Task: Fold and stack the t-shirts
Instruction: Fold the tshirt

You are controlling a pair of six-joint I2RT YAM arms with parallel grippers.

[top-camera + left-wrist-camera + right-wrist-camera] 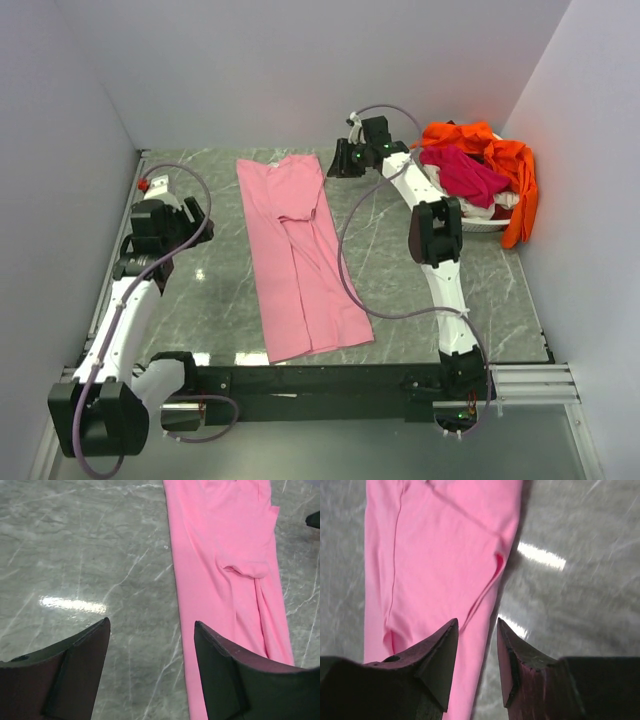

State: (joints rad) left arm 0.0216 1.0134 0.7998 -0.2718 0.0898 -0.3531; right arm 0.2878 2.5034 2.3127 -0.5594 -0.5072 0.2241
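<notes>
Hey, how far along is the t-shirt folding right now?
Done so far: the pink shirt lies on the table, folded lengthwise into a long strip. In hand: nothing; the left gripper and right gripper are both open and empty near it. Left: folding that strip crosswise, then the magenta shirt and orange shirt, heaped in the white basket, not yet folded or stacked.

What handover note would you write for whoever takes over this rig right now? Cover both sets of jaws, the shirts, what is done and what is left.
Left jaws: open, empty, above bare table by the pink t-shirt, at its left edge.
Right jaws: open, empty, above that shirt's far right edge.
Done: pink t-shirt folded lengthwise into a strip, lying flat.
To do: fold it shorter; magenta t-shirt and orange t-shirt lie heaped in the basket, unfolded; stack all three.
</notes>
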